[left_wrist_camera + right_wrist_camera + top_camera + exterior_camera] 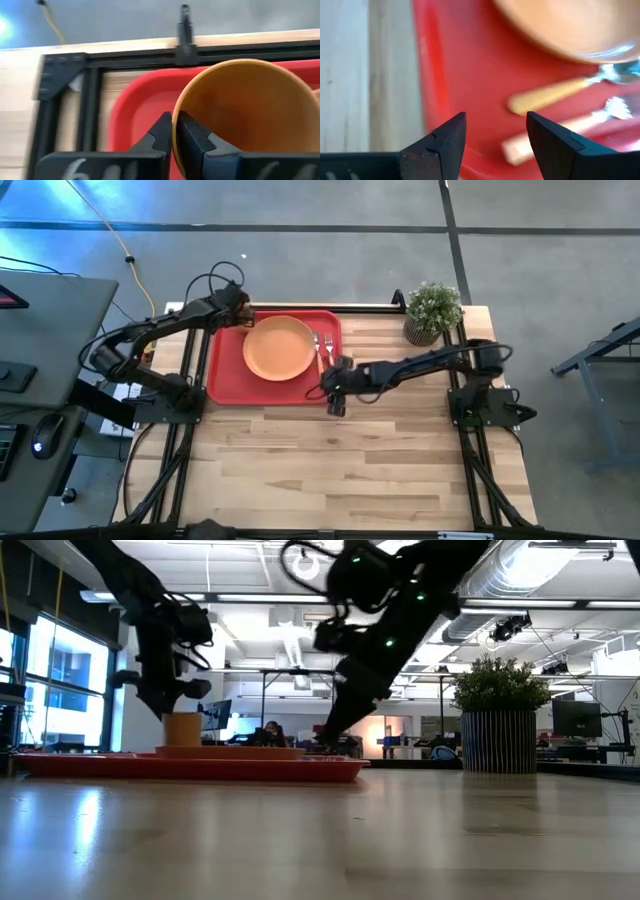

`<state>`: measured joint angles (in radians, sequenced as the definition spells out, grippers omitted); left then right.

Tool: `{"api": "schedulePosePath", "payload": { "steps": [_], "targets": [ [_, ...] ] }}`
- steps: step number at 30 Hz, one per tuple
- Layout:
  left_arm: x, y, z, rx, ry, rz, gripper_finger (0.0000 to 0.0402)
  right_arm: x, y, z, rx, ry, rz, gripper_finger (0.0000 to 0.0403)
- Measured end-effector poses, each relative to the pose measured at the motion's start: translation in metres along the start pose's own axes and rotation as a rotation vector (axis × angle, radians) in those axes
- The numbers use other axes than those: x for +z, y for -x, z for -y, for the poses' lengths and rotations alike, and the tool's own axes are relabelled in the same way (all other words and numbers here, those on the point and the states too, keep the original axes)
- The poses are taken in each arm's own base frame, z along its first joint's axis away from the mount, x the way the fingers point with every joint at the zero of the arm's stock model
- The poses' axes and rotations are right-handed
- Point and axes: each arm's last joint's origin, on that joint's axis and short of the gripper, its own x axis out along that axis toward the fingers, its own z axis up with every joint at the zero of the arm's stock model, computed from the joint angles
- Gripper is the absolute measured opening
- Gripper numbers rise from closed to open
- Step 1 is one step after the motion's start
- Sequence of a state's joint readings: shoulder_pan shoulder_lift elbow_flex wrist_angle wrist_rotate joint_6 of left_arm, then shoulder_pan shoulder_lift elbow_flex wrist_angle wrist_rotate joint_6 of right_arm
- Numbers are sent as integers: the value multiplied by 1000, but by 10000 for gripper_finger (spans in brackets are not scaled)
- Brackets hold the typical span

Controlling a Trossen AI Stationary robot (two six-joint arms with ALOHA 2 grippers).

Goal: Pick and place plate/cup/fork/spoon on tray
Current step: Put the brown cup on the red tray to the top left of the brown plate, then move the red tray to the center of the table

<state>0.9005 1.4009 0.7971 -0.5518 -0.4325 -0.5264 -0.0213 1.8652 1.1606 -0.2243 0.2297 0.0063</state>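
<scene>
The red tray (225, 370) lies at the table's far left, with the orange plate (280, 347) on it. The spoon (555, 95) and the fork (580, 127) lie side by side on the tray, right of the plate (570, 25), the spoon nearer to it. My left gripper (238, 315) is shut on the orange-yellow cup (250, 110) over the tray's far left corner. In the low view the cup (183, 728) stands upright behind the plate. My right gripper (495, 135) is open and empty above the tray's near right edge, just short of the two handles. My left gripper holds the cup by its rim (175, 127), one finger (195, 142) inside the cup and one finger (157, 137) outside. The fingers come from above, pointing down. The cup is upright, its mouth up. Whether its bottom rests on the tray is hidden by the plate.
A potted plant (432, 312) stands at the table's far right corner. The tray's raised rim (422, 60) lies under my right gripper. The near half of the wooden table (340, 470) is bare wood.
</scene>
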Motion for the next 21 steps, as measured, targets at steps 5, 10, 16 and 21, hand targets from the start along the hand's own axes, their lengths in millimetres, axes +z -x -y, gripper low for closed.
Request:
{"api": "schedulePosePath", "payload": {
  "steps": [5,10,16,21],
  "targets": [
    [4,2,2,-105,-12,-26,40,-25,32,29,-22,-128,131,200],
    [11,14,-1,-109,-32,-22,76,-66,53,52,-19,-319,258,200],
    [22,24,0,-108,-64,22,116,-106,52,65,8,-559,330,200],
    [29,32,3,-118,-101,53,138,-115,35,72,-34,-726,291,200]
  ]
}}
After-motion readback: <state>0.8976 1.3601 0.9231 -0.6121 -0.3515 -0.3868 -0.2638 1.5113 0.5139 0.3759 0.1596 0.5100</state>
